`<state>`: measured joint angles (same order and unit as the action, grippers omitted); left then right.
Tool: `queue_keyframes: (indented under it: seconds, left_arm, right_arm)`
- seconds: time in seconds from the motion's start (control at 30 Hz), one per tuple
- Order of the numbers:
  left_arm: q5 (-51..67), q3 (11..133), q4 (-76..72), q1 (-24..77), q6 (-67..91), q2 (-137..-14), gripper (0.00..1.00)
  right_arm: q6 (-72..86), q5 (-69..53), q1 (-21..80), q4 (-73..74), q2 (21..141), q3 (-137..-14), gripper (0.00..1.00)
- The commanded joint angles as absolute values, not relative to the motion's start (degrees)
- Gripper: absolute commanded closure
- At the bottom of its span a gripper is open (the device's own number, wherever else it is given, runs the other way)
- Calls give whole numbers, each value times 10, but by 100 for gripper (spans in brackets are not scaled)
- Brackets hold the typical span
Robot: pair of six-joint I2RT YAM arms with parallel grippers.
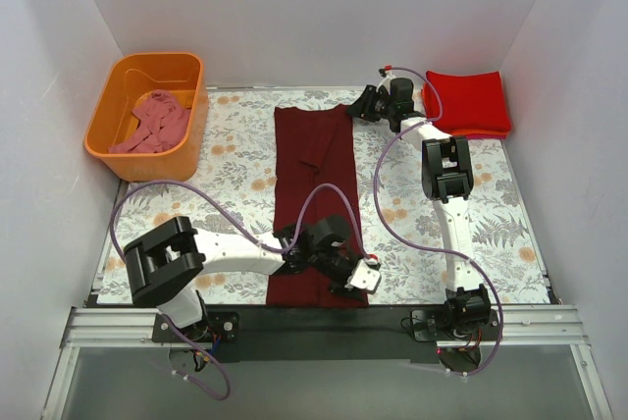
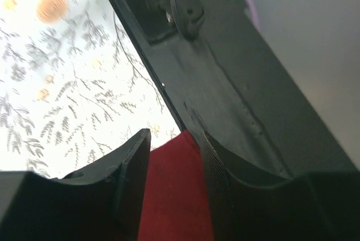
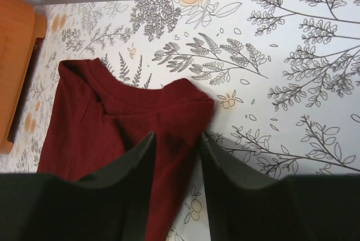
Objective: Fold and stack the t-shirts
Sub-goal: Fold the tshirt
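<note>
A dark maroon t-shirt [image 1: 314, 175] lies folded lengthwise into a long strip down the middle of the flowered table. My left gripper [image 1: 365, 278] is at its near right corner. In the left wrist view the gripper [image 2: 174, 137] is open, with the maroon cloth [image 2: 171, 196] between its fingers. My right gripper [image 1: 361, 106] is at the far right corner by the collar. In the right wrist view it [image 3: 177, 137] is open, straddling the shirt's [image 3: 101, 134] right edge. A folded stack of bright red t-shirts [image 1: 469, 101] sits at the far right. A dusty pink t-shirt [image 1: 152, 124] lies crumpled in the tub.
The orange plastic tub [image 1: 108, 116] stands at the far left corner. White walls close in the table on three sides. A black rail [image 2: 225, 100] runs along the near edge, just beside my left gripper. The tub's edge also shows in the right wrist view [image 3: 14, 55].
</note>
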<state>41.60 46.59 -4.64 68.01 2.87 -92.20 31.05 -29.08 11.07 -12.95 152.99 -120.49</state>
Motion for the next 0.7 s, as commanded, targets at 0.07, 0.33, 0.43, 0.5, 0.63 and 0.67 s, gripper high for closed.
queue_keyframes:
  seconds: [0.07,0.33,0.43,0.5,0.63,0.67]
  left_arm:
    - [432,492,-42,663,109,-846,60]
    - [483,545,65,437,339,-792,63]
    - [481,586,88,289,426,-829,64]
    - [473,636,122,243,454,-866,64]
    - [425,736,168,165,495,-994,63]
    - [428,759,175,156,504,-1045,63]
  right_arm:
    - [280,-281,111,-121,1492,-1194,43]
    - [153,-366,97,-115,1382,-1128,6]
    - [63,-377,97,-41,1327,-1101,2]
    - [33,-375,98,-5,1295,-1088,2]
    - [2,-379,106,99,1268,-1067,9]
    - [-17,-378,111,114,1266,-1068,18]
